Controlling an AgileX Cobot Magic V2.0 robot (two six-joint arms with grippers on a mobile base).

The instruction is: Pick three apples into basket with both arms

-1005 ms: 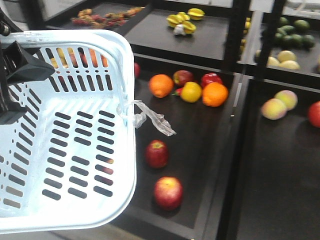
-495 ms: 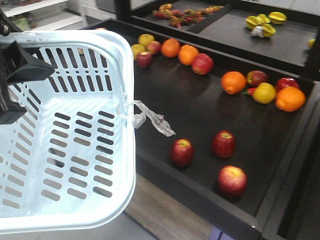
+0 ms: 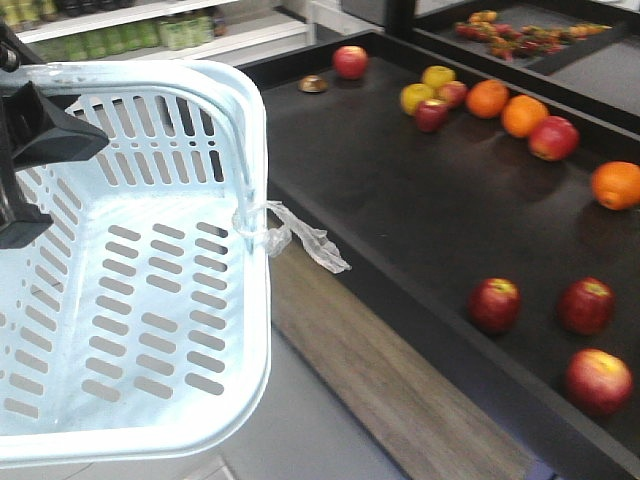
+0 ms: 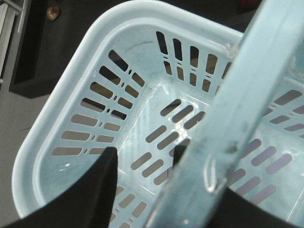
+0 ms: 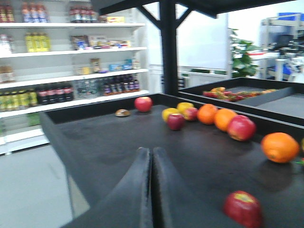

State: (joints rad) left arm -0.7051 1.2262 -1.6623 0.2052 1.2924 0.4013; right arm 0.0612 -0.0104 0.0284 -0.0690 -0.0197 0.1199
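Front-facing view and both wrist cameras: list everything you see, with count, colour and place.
pale blue slotted plastic basket: one, empty, left foreground
clear plastic scrap: one, tied to basket rim
black display tray: one, right of basket
deep red apples: three, tray's near right corner
other red apples: about four, far side
yellow apples: two, far side
oranges: three, far side and right edge
small brown object: one, far corner
white shop shelves: bottles, background
left gripper: black, holding basket handle
right gripper: black, shut, empty, above tray
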